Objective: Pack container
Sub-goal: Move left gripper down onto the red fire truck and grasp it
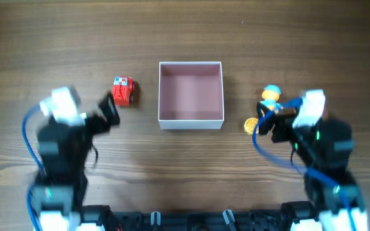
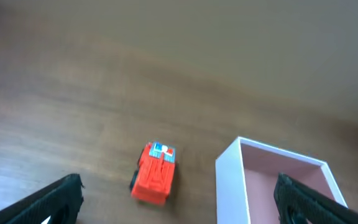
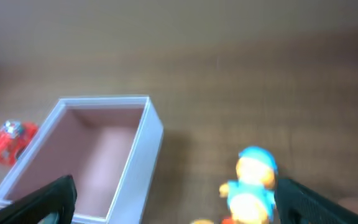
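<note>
Pink inside and empty, the container (image 1: 191, 90) stands central on the worktop (image 1: 185, 167), so I judge packing is only beginning: the left tool (image 2: 179, 182) hangs released near the red toy truck (image 2: 154, 173), the right tool (image 3: 176, 182) released near the blue-capped figure (image 3: 252, 182), and each must lower and close.

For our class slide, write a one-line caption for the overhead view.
Empty pink-lined container on a wooden table, with a red toy car to its left and an orange-and-blue figure to its right, both outside it.

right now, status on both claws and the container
Left claw open, empty, near red toy car. Right claw open, empty, by blue-capped figure. Container empty, between the toys. Nothing over its opening.
</note>
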You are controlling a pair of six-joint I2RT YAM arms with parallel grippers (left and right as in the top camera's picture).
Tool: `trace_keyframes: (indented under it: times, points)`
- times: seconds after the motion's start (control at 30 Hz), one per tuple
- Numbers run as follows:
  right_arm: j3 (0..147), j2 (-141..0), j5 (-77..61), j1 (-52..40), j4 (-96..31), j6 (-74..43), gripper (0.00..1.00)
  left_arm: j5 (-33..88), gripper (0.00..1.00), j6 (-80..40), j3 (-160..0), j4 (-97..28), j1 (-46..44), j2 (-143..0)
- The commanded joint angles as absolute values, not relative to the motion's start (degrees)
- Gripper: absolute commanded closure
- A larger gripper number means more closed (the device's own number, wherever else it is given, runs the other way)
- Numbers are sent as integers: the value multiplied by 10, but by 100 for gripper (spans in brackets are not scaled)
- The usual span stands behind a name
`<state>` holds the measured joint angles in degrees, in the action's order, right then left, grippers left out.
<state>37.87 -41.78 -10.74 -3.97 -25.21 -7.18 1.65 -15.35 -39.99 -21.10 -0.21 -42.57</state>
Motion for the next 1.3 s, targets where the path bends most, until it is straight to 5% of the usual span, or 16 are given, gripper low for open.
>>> trace_keyframes:
  times: [0.0, 0.2, 0.43, 0.7, 1.27]
  points:
    - [515, -538, -117, -42, -358, 4, 0, 23, 0, -142, -593, -325, -1, -600]
    - [690, -709, -127, -40, -539, 25, 0, 24, 0, -91, -856, -483, -1, -849]
    - [690, -782, -74, -29, -574, -111, 0, 23, 0, -41, -860, -495, -3, -954]
    - [690, -832, -73, -29, -576, -111, 0, 20, 0, 57, -860, -515, -41, -1055]
    - [689, -834, -68, -29, -579, -105, 0, 19, 1, 25, -842, -543, -52, -1128]
